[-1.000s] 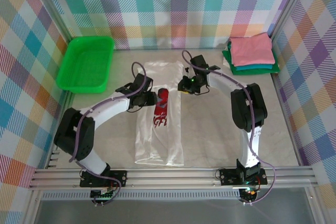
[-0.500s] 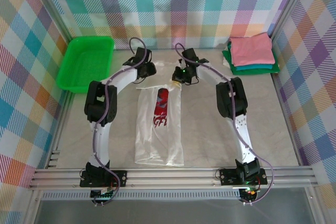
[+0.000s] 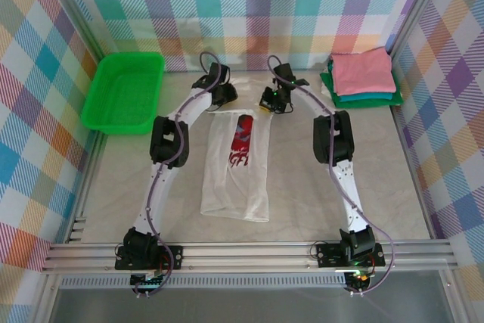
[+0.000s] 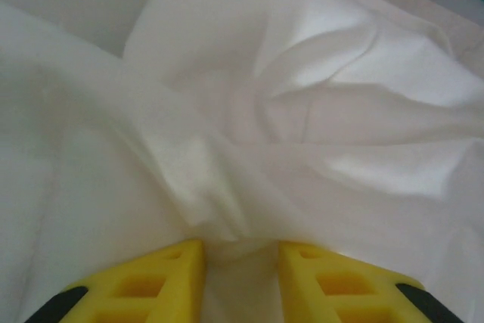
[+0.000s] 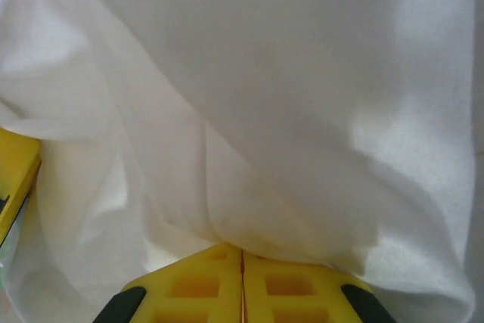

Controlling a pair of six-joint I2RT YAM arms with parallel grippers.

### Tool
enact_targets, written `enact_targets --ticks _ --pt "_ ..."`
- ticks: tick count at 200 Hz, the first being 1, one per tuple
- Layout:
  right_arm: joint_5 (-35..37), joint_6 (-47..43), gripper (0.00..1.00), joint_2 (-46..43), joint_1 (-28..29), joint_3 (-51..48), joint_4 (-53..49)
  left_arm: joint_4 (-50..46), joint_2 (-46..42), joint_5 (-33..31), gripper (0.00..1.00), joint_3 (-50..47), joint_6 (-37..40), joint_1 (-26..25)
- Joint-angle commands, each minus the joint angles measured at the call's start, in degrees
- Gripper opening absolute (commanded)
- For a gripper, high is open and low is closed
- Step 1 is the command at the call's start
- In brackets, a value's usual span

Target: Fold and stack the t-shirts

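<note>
The white t-shirt (image 3: 236, 175) lies folded lengthwise in the middle of the table, its red-and-black graphic (image 3: 242, 138) facing up. Both arms reach far out to the shirt's far end. My left gripper (image 3: 224, 97) is at the far left corner, not gripping it. In the left wrist view its yellow fingers (image 4: 162, 274) stand slightly apart with bunched white cloth (image 4: 302, 111) under and beyond them. My right gripper (image 3: 269, 101) holds the far right corner; its fingers (image 5: 204, 281) are pressed together on a fold of white cloth (image 5: 287, 111). The folded pink shirt (image 3: 363, 71) tops the teal and green ones (image 3: 361, 100) at the back right.
A green plastic tray (image 3: 123, 90) sits at the back left. Checkered walls close the table at the back and both sides. An aluminium rail (image 3: 242, 251) runs along the near edge by the arm bases.
Both arms have stretched toward the back wall. The white shirt has slid away from the near edge with them, its far end now drawn narrow between the grippers.
</note>
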Motion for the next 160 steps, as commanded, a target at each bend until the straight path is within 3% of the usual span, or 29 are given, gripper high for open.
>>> enact_targets --ticks 1,29,59,80,110,142,160 --pt "3.08 -2.42 0.10 4.73 -3.38 4.37 -5.00 -7.95 6.49 2.90 0.32 7.01 -2.37 -0.59" --pt "-0.94 -7.42 0.12 10.75 -4.16 18.06 -10.49 -2.91 6.52 3.44 0.33 7.50 -5.36 -0.68" --pt "-4.42 -8.10 0.13 11.43 -4.26 20.84 -8.32 -0.77 5.65 4.01 0.34 7.90 -5.82 -1.21" --pt "-4.41 -7.85 0.18 8.71 -4.24 20.45 -10.06 -2.53 3.34 0.65 0.46 8.04 -3.64 -0.54" --pt "-6.44 -6.78 0.28 -1.51 -4.23 12.88 -10.27 -2.20 -3.08 0.74 0.61 8.48 -1.26 1.29" --pt "-7.49 -7.55 0.34 -16.90 -3.47 -0.36 -9.53 -6.80 -13.99 1.38 0.65 8.96 2.19 1.21" --pt "-8.83 -7.32 0.36 -29.76 -3.35 -17.43 -3.92 -7.60 -26.17 0.94 0.66 -2.79 4.29 -0.35"
